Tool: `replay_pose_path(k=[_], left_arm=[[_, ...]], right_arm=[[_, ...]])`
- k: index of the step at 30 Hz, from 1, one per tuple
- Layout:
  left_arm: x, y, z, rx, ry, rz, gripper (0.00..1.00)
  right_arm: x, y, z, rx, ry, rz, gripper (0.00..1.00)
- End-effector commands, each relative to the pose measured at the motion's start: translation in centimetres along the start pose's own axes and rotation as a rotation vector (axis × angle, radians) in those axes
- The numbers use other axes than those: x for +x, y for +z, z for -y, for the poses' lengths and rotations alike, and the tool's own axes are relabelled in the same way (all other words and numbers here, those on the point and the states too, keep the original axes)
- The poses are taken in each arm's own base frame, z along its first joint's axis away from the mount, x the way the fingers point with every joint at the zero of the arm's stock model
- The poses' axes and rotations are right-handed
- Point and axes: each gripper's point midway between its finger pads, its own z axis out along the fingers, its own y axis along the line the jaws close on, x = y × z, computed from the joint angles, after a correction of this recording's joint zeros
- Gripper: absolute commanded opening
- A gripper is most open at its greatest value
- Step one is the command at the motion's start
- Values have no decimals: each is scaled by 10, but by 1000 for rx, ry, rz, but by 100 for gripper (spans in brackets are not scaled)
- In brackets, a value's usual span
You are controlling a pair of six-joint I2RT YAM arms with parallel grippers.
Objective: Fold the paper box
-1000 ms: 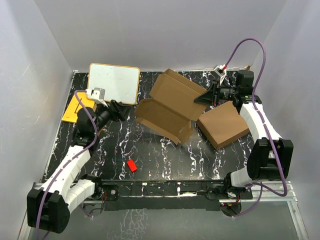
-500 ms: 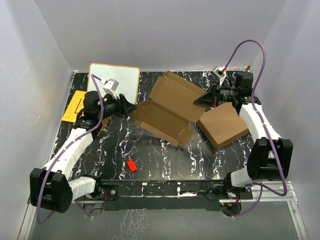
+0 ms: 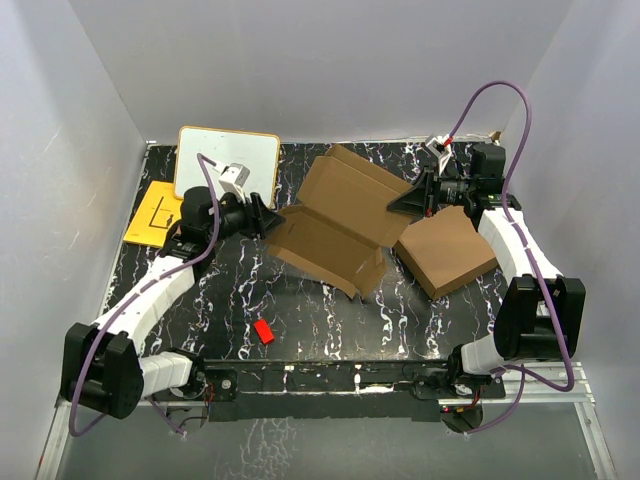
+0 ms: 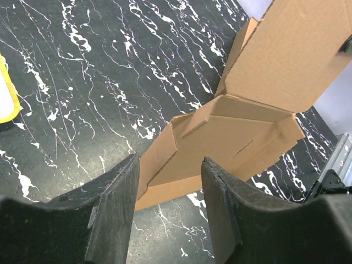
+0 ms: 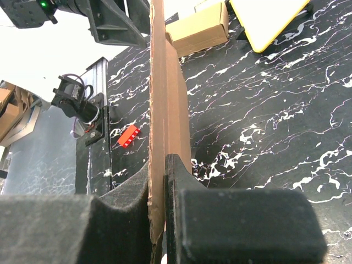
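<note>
Right jaws on thin paper box

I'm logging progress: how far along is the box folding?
Done: the paper box looks partly formed, walls up around its tray. In hand: the right gripper pinches the raised lid; the left gripper, open, is at the left end wall. Left: tucking flaps, closing the lid.

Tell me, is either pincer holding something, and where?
The right pincer pinches the paper box by its raised lid's edge. The left pincer straddles the box's opposite end; grip unclear.
</note>
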Motion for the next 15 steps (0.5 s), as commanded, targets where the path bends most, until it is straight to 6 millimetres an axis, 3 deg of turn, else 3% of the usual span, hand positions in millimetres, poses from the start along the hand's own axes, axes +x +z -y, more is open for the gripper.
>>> replay_pose_path(k=[1, 6, 15], left_arm=[[3, 5, -7, -31, 22, 25, 45], [15, 6, -18, -67, 32, -4, 30], [27, 9, -16, -22, 61, -22, 8]], right_arm=[[-12, -2, -12, -44, -119, 16, 8], [-9, -2, -8, -42, -110, 14, 8], [-6, -1, 1, -10, -101, 7, 8]])
